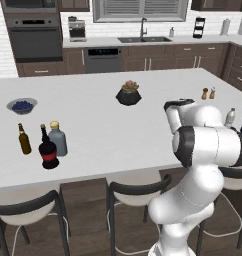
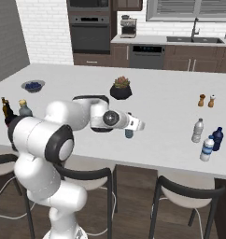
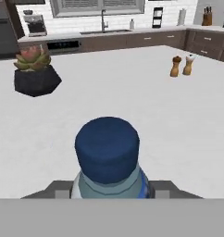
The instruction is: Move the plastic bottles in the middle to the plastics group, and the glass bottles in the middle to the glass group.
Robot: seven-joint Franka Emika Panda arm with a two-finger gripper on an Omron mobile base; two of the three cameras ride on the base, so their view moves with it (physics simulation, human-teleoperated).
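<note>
Hand view, nearest: small blue-tinted plastic bottle with a round dark-blue cap (image 3: 107, 152), its shoulders between the fingers, which stand half-spread at either side and appear to pinch it just below the cap. It likely handles light, smooth and slightly yielding; a hold on the stiffer shoulder suits it. Beyond, on the white surface (image 3: 132, 102): a black faceted succulent pot (image 3: 36, 79), then brown and white shakers (image 3: 182, 65).
</note>
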